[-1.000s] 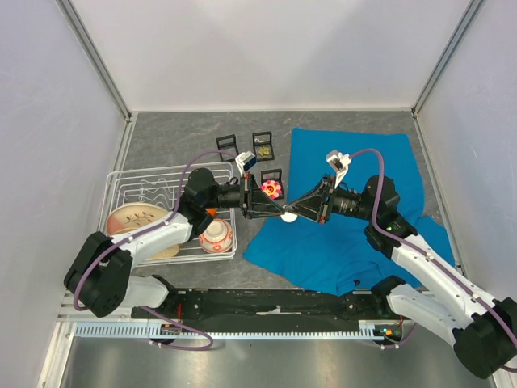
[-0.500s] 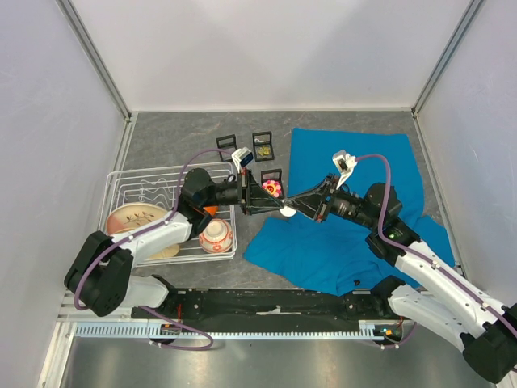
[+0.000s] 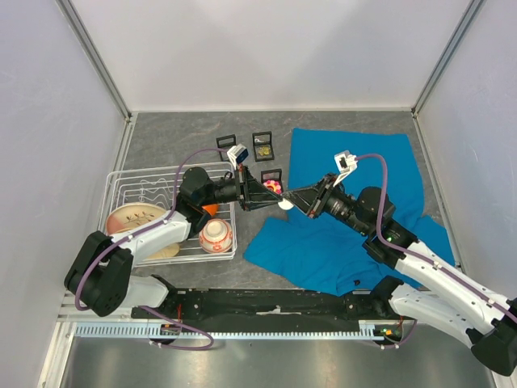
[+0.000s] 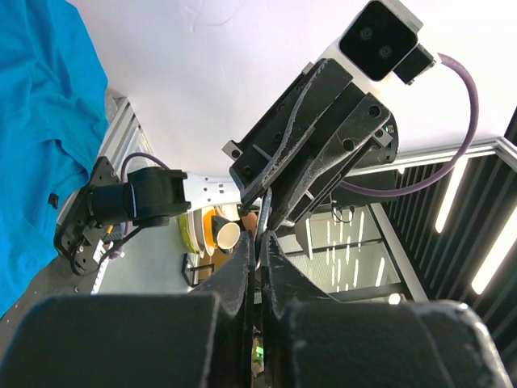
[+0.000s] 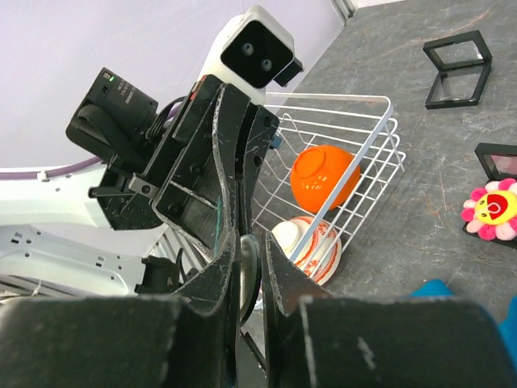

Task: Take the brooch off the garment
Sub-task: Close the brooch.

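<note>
Overhead, shows at far left a white wire rack (image 3: 121,182) of bowls (image 3: 216,236), just left of the work and partly under the left arm. Next levels the left gripper (image 3: 265,194) toward the right, with fingers pressed to a thin slit in its own wrist view and tips touching the small pale brooch (image 3: 284,204); cannot tell whether those tips pinch it or merely brace it. Holds the brooch raised above the grey table (image 3: 178,137), just beside a flower trinket (image 3: 272,187) and at the left edge of the garment (image 3: 355,234), with no cloth caught at the fingers in either wrist view, so probably free of the shirt. Meets it from the opposite side with the right gripper (image 3: 300,200), clenched on the disc's rim, likely to part front from backing or to hand it across. Shows, at right, the teal garment lying spread on the table.
</note>
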You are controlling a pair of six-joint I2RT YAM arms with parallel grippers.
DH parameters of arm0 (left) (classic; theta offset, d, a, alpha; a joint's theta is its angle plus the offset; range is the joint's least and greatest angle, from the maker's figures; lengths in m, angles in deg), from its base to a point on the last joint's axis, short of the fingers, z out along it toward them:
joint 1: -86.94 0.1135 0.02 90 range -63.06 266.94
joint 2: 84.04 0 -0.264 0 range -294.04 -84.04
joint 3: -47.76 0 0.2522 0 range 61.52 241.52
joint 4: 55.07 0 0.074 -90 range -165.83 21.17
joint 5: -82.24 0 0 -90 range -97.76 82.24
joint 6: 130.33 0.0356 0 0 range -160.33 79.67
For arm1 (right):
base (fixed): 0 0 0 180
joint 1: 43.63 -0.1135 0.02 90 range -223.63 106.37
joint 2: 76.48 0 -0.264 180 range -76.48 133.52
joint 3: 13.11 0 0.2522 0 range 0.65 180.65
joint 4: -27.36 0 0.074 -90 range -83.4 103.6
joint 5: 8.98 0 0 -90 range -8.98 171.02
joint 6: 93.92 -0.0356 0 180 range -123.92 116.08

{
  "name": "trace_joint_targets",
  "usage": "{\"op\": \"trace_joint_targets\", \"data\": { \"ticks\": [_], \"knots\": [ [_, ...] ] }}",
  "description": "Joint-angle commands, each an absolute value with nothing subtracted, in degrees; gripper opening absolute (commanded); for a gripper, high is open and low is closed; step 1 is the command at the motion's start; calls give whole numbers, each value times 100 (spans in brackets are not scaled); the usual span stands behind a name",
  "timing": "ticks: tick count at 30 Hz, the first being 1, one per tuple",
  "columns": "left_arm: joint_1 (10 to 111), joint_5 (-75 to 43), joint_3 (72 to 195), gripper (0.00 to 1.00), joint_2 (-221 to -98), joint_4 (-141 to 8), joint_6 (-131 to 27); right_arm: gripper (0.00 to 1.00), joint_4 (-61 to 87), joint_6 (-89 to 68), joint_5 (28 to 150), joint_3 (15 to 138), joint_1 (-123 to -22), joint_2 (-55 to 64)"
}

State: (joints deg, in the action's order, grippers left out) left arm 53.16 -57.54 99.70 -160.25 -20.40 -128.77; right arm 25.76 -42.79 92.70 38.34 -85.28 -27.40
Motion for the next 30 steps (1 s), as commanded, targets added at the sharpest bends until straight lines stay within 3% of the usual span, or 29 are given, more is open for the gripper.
{"op": "trace_joint_targets", "data": {
  "ticks": [1,7,10,11,12,16,17,23,27,30],
  "knots": [
    [4941,-5944,10204,2,-15814,-1372,-13218,1,1896,-4294,8718,3817,-8863,-2278],
    [4941,-5953,10178,2,-15761,-1529,-13148,5,1764,-4075,8708,3897,-8995,-2322],
    [4949,-5962,10178,2,-15647,-1950,-12840,23,1659,-4005,8849,3879,-8986,-2471],
    [4950,-5971,10169,2,-15621,-2048,-12666,40,1615,-4022,8832,3871,-8986,-2585],
    [4958,-5971,10178,2,-15568,-2171,-12568,46,1597,-4022,8866,3853,-8986,-2655],
    [4976,-5883,10387,2,-15340,-3346,-11394,63,1370,-4022,8972,3993,-8881,-2876],
    [4985,-5848,10476,2,-15296,-4202,-11094,68,1194,-3979,8981,4072,-8846,-2937],
    [5143,-5102,11056,2,-14979,-6625,-9247,93,683,-2846,9472,4538,-8196,-3236],
    [5440,-4513,11495,2,-14804,-8347,-8936,94,622,-1827,10035,4968,-8116,-2859],
    [5906,-4353,11549,2,-14531,-8709,-9752,88,856,-1088,9790,4838,-8212,-2726]
  ]
}}
